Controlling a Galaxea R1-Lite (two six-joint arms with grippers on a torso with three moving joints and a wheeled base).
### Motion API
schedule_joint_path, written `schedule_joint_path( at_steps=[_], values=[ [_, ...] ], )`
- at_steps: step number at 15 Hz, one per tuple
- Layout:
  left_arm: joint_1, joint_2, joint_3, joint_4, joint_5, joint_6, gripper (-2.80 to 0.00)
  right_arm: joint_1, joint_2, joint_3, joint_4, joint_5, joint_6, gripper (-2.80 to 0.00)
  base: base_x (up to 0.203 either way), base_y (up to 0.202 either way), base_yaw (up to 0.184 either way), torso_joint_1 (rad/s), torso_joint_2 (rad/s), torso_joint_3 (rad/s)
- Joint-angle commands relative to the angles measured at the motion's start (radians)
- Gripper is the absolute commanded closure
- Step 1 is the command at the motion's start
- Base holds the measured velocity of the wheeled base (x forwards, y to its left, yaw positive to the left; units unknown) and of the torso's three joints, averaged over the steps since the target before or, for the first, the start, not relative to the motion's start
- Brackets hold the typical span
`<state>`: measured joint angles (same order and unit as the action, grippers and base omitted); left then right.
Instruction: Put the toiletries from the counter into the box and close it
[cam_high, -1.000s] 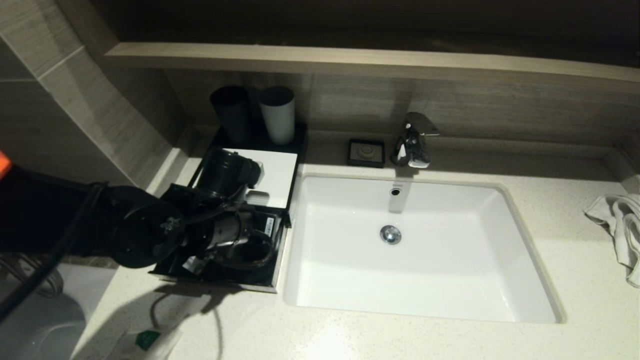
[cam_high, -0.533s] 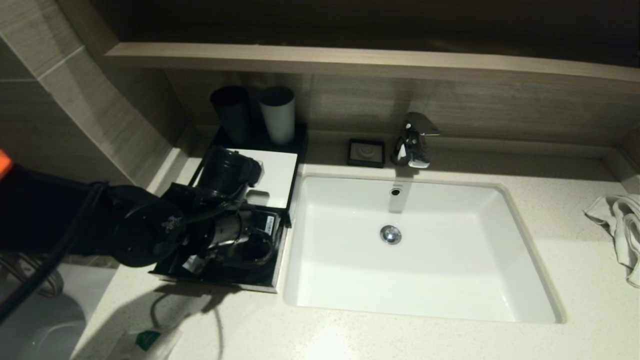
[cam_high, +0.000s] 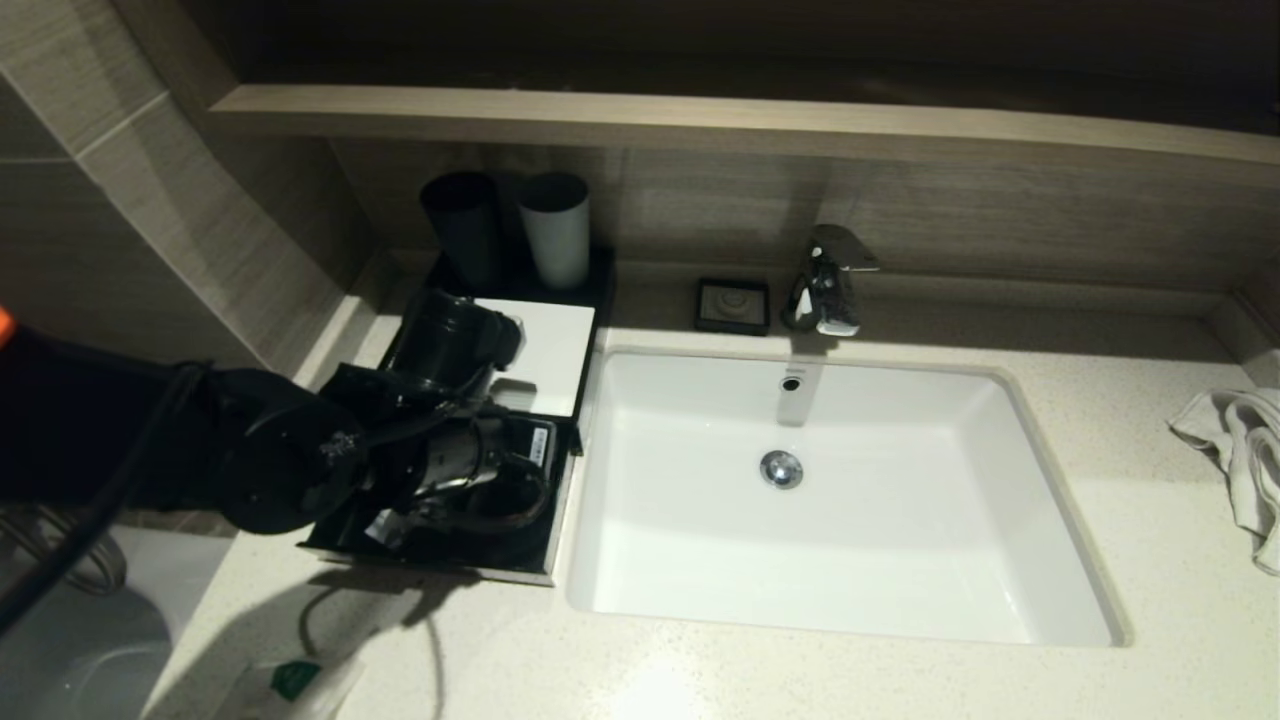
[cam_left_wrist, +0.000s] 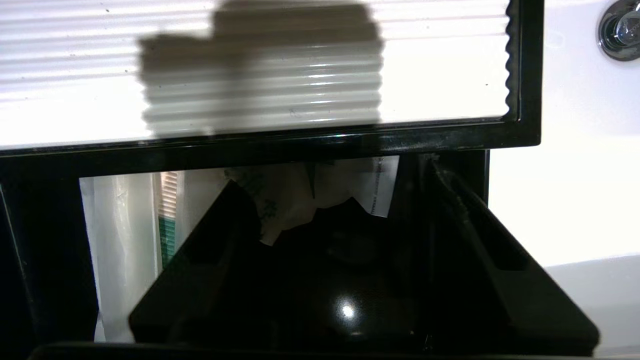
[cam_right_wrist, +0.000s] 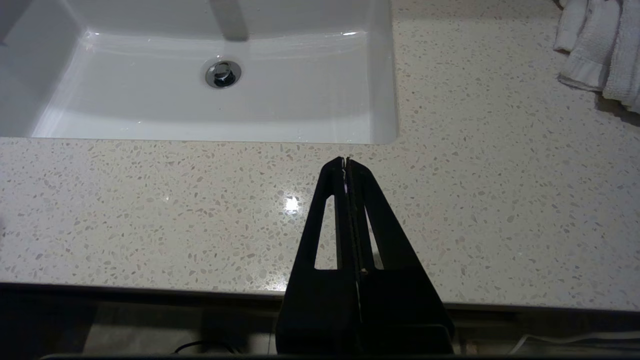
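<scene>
Reviewing the counter (cam_high: 700, 680) from left to right: one pouch (cam_high: 290, 680) with a green label lies at the near left edge, outside the box (cam_high: 545, 345). The left gripper (cam_left_wrist: 330, 240) sits inside the pulled-out drawer (cam_high: 440, 560); its fingers, clenched a second ago, now stand apart with nothing between them. A crumpled pouch (cam_left_wrist: 285, 200) lies just beyond the tips, beside a long packet (cam_left_wrist: 125, 240) with a green band. Finding: an item has just been deposited. At least one pouch is outstanding, and the drawer remains open. The right gripper (cam_right_wrist: 346, 162), clenched and empty, is parked over the counter's front edge, in front of the sink (cam_high: 1060, 520) near its right end.
</scene>
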<state>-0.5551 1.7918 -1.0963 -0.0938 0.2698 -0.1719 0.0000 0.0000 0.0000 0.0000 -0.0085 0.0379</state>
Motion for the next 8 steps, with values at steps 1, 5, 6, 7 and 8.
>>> schedule_joint_path(
  at_steps=[1, 5, 6, 7, 8],
  values=[
    [0.0, -0.023, 0.007, 0.001, 0.002, -0.008, -2.8, 0.0, 0.001, 0.0, 0.0, -0.001, 0.0, 0.0, 0.0, 0.0, 0.0, 0.0, 0.0, 0.0],
    [0.0, -0.042, 0.015, 0.002, 0.002, -0.009, -2.8, 0.0, 0.002, 0.0, 0.0, 0.001, 0.0, 0.0, 0.0, 0.0, 0.0, 0.0, 0.0, 0.0],
    [0.0, -0.049, 0.016, 0.003, 0.002, -0.01, -2.8, 0.0, 0.002, 0.0, 0.0, 0.0, 0.0, 0.0, 0.0, 0.0, 0.0, 0.0, 0.0, 0.0],
    [0.0, -0.052, 0.019, 0.003, 0.002, -0.011, -2.8, 0.0, 0.001, 0.0, 0.0, 0.0, 0.0, 0.0, 0.0, 0.0, 0.0, 0.0, 0.0, 0.0],
    [0.0, -0.055, 0.024, 0.002, 0.002, -0.011, -2.8, 0.0, 0.0, 0.0, 0.0, 0.0, 0.0, 0.0, 0.0, 0.0, 0.0, 0.0, 0.0, 0.0]
  ],
)
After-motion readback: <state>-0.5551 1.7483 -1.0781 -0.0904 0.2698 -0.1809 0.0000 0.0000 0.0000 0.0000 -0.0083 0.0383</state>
